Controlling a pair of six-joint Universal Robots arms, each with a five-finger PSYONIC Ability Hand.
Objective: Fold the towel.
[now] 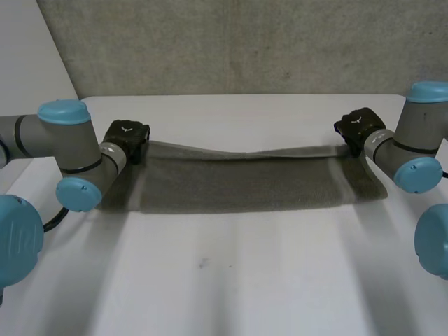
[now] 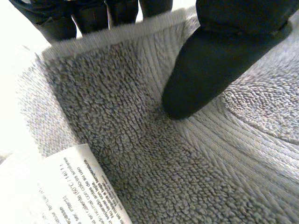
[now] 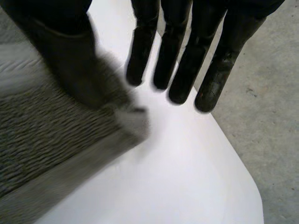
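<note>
While the grey towel is lying as a long band across the white table, running from 9 o'clock to 3 o'clock, the left robot hand is sitting at its far corner at the 9 o'clock end. The right robot hand is sitting at the far corner at the 3 o'clock end. Between the two, the towel's far long edge is standing a little off the layer beneath it and sagging toward the middle. The left wrist view is adding the grip, which the head view is hiding. There the left robot hand is pinching the towel's hem, its thumb pressing into the pile on one face and its fingers lying behind the hem on the other. A white printed care label is lying on the cloth beyond the thumb. The right wrist view is showing the right robot hand spread wide and holding nothing. Its straight fingers are reaching out over bare table past the towel's corner, apart from the cloth. Its own thumb is hanging over that corner, though I cannot tell whether it is touching. Grey floor is showing past the table's rounded edge.
</note>
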